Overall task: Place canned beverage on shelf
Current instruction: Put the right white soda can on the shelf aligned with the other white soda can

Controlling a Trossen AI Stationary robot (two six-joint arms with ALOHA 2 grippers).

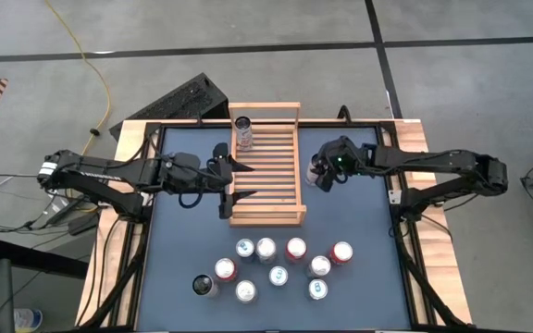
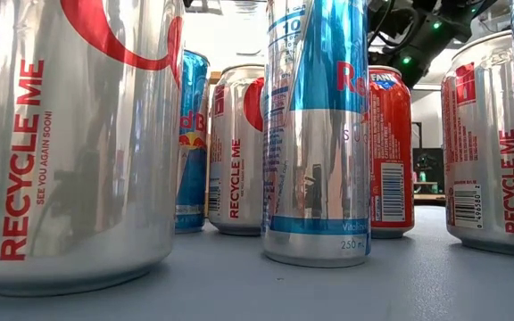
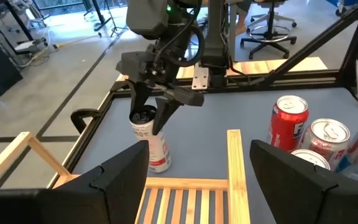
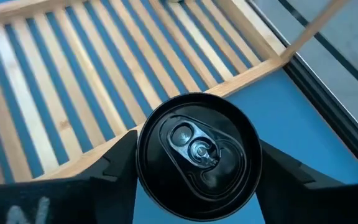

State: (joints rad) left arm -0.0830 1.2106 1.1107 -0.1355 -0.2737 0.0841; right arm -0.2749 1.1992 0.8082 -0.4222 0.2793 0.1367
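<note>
While the right tool (image 3: 156, 102) stands clamped on the black-topped can (image 3: 149, 140) just off the shelf's (image 1: 266, 157) right edge (left tool (image 1: 239, 181) apart, hovering above the opposite side), catching the side strip could tip it.

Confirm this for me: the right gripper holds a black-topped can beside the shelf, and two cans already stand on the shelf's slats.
Not quite: only one can stands on the shelf, near its far end, as the high view shows. The rest holds: the right gripper grips a black-topped can just off the shelf's edge.
</note>
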